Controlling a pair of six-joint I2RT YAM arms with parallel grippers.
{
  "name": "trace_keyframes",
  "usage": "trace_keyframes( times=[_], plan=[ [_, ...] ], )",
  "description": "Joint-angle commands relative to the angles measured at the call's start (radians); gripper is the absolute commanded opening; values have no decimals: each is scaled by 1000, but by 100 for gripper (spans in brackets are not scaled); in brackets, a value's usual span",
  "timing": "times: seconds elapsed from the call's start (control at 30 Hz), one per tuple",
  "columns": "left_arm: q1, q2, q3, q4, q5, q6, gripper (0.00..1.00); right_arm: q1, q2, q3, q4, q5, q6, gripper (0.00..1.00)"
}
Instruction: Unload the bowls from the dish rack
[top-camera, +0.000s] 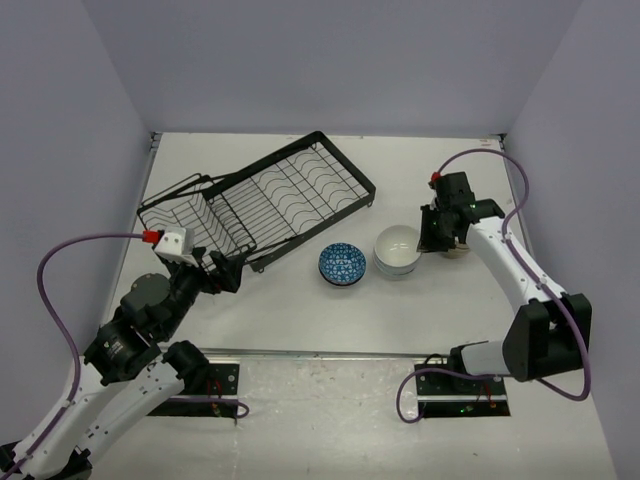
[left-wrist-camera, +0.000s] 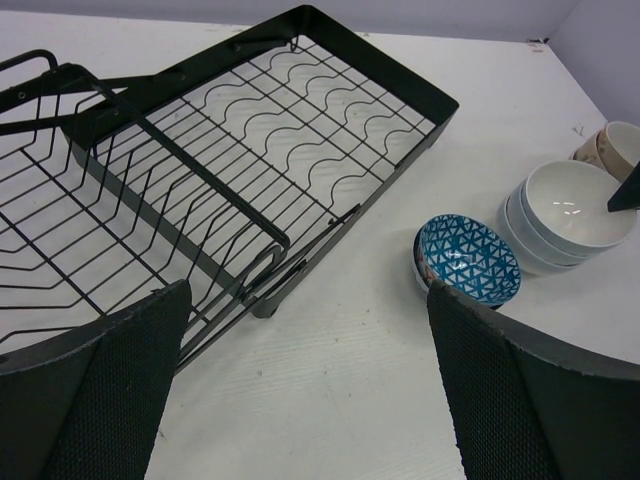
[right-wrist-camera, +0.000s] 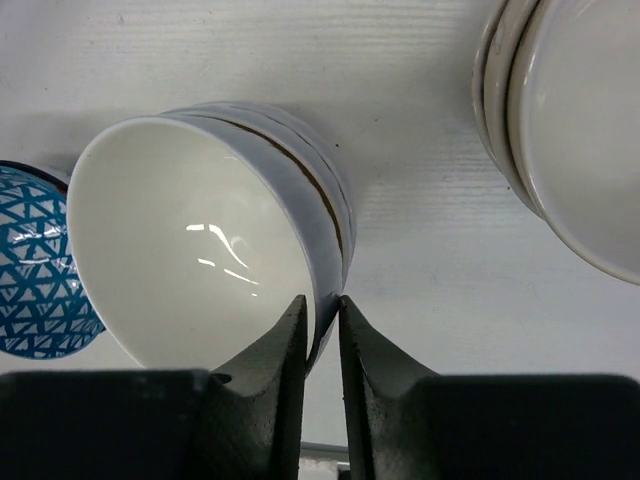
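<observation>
The black wire dish rack (top-camera: 270, 200) (left-wrist-camera: 200, 180) lies slanted at the back left with no bowl showing in it. A blue-and-white patterned bowl (top-camera: 342, 263) (left-wrist-camera: 467, 258) (right-wrist-camera: 30, 270) sits on the table beside a nested stack topped by a white bowl (top-camera: 397, 248) (left-wrist-camera: 570, 205) (right-wrist-camera: 180, 250). My right gripper (top-camera: 440, 235) (right-wrist-camera: 322, 315) is shut on that white bowl's right rim, one finger inside and one outside. Beige bowls (left-wrist-camera: 610, 150) (right-wrist-camera: 570, 130) are stacked just right of it. My left gripper (top-camera: 225, 270) (left-wrist-camera: 305, 330) hangs open over bare table by the rack's near corner, holding nothing.
Grey walls enclose the table on the left, back and right. The rack's near corner (left-wrist-camera: 265, 300) lies close to my left fingers. The right arm's purple cable (top-camera: 520, 200) loops above the beige stack.
</observation>
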Motion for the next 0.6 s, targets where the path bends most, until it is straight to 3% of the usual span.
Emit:
trace_keyframes(
  times=[0.0, 0.1, 0.57],
  plan=[
    [2, 5, -10, 47, 11, 22, 100, 0, -35, 8, -21, 37, 8, 17],
    [4, 8, -10, 50, 17, 22, 100, 0, -32, -3, -16, 34, 9, 10],
    [30, 4, -5, 47, -11, 21, 100, 0, 2, -26, 12, 12, 18, 9]
  ],
)
